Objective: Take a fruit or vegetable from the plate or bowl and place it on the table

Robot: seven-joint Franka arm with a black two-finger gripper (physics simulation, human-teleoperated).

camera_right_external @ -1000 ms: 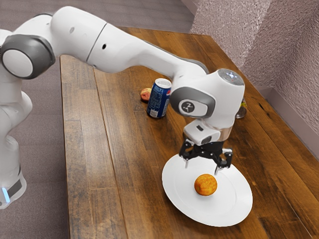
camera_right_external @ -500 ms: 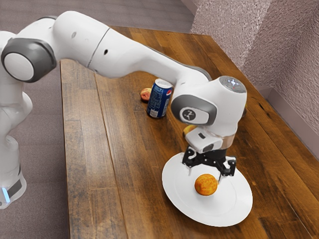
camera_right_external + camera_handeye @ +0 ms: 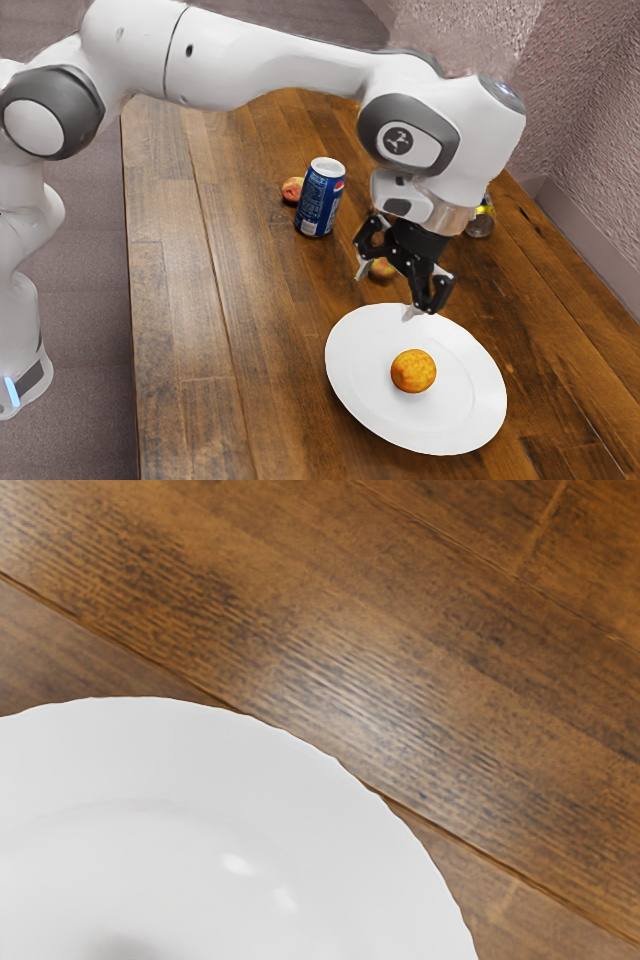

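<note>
Fingers apart, the end effector [image 3: 387, 292] apparently hung high, at the exterior view's eleven o'clock from the orange fruit [image 3: 413, 371] centred on the plate [image 3: 470, 422]. Good grasping meant centring overhead, then descending straight.

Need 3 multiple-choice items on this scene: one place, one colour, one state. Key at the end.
1. Where is the orange fruit?
A) on bare wood
B) on the white plate
C) on the floor

2. Main colour of the Pepsi can?
A) blue
B) green
C) orange

3. How is the gripper?
A) shut on the orange fruit
B) shut, empty
C) open

Key:
1 B: it sits inside the plate's rim.
2 A: its side is blue around the small logo.
3 C: its two fingers stand apart, gripping nothing.
</note>
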